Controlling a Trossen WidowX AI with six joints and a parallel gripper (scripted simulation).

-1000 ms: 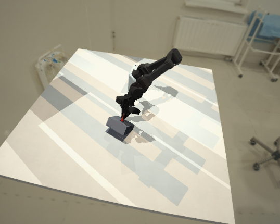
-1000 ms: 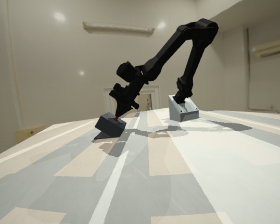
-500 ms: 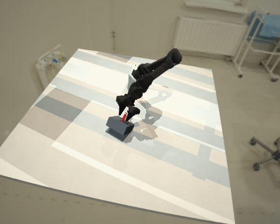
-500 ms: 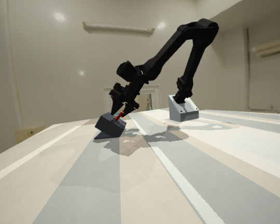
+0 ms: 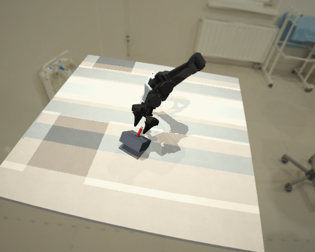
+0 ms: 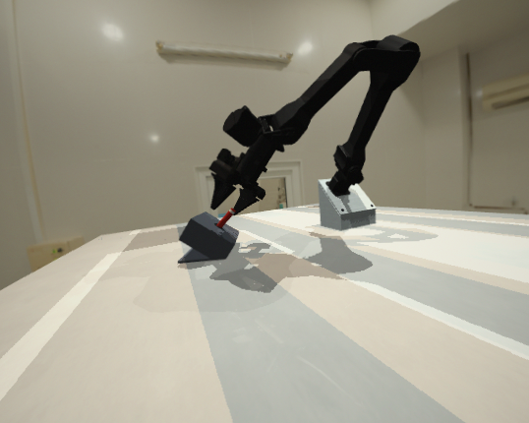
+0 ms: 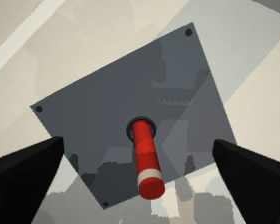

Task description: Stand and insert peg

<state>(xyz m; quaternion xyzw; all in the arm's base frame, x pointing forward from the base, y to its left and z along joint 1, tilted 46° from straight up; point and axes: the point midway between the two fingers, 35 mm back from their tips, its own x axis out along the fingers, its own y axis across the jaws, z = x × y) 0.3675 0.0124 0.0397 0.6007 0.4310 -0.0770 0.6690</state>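
Note:
The red peg (image 5: 139,132) (image 6: 225,218) (image 7: 147,152) stands in the hole of the dark grey sloped panel (image 5: 133,141) (image 6: 202,236) (image 7: 106,115). Its plain end is inside the hole and its white-banded end sticks out, leaning along the slope's facing direction. How deep the hidden end sits cannot be seen. My gripper (image 5: 140,130) (image 6: 223,211) (image 7: 139,145) is wide open. Its fingers stand apart on either side of the peg, near its banded end, and touch neither the peg nor the panel in the wrist view.
The arm's light grey base block (image 6: 347,211) stands behind the panel, seen to the right in the exterior view. The patterned table (image 5: 171,181) (image 6: 131,354) carries the panel, with shadows of the arm beside it.

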